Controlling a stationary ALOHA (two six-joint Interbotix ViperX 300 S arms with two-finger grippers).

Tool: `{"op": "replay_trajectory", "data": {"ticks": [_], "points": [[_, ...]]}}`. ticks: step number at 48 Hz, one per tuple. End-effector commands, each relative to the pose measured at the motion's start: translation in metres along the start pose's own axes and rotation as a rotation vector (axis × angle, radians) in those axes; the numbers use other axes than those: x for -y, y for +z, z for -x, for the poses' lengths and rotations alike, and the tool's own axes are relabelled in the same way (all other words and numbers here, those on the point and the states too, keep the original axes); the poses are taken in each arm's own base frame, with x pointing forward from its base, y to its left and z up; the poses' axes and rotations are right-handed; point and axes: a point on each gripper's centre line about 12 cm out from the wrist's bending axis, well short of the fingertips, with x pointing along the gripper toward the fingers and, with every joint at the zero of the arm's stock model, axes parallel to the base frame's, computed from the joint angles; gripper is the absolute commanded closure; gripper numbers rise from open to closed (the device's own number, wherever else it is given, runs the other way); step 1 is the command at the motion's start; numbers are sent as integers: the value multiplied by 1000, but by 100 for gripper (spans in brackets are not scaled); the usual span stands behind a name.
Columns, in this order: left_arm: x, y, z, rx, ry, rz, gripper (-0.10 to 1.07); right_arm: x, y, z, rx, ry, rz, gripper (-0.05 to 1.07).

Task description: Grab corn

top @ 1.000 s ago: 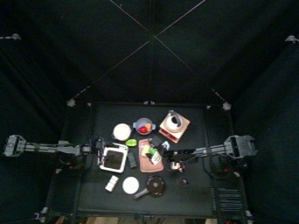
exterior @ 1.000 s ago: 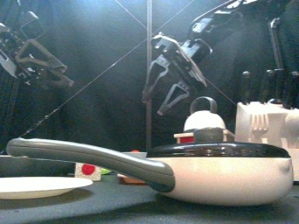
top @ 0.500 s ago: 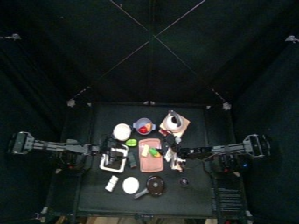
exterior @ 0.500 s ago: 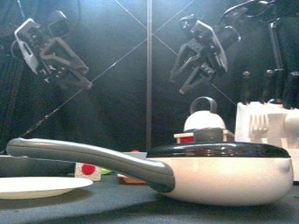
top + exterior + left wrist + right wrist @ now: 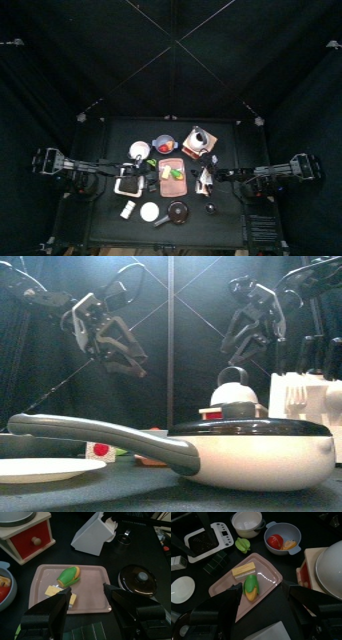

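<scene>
The corn, green husk with a yellow tip, lies on a pink tray beside a yellow block. The right wrist view shows the same corn on the tray. From above, the corn is at the table's middle. My left gripper hangs open above the tray's near edge, close to the corn, holding nothing. My right gripper is also open and empty, higher up and off to the other side. Above table height both the left gripper and the right gripper are in the air.
A lidded white pan and a white plate stand at the front. A knife block, a kettle, a blue bowl, a scale and a red-drawer box surround the tray.
The left gripper has swung in toward the middle and come lower over the tray. The right gripper has drawn back to the right. Both stayed open.
</scene>
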Motion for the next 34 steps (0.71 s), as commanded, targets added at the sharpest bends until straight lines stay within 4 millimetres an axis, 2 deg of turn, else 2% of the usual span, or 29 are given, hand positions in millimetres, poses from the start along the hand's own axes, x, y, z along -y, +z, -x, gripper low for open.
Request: {"op": "replay_trajectory", "data": {"ticks": [1, 11, 24, 34], "points": [[3, 16, -18, 18, -4, -6, 8, -2, 2, 10, 21, 30, -1, 9], [3, 21, -48, 2, -7, -43, 7, 2, -3, 19, 27, 44, -14, 9], [-5, 35, -79, 15, 11, -52, 6, 8, -11, 26, 24, 50, -27, 9], [-8, 23, -102, -28, 6, -117, -2, 10, -14, 27, 17, 50, -37, 9]]}}
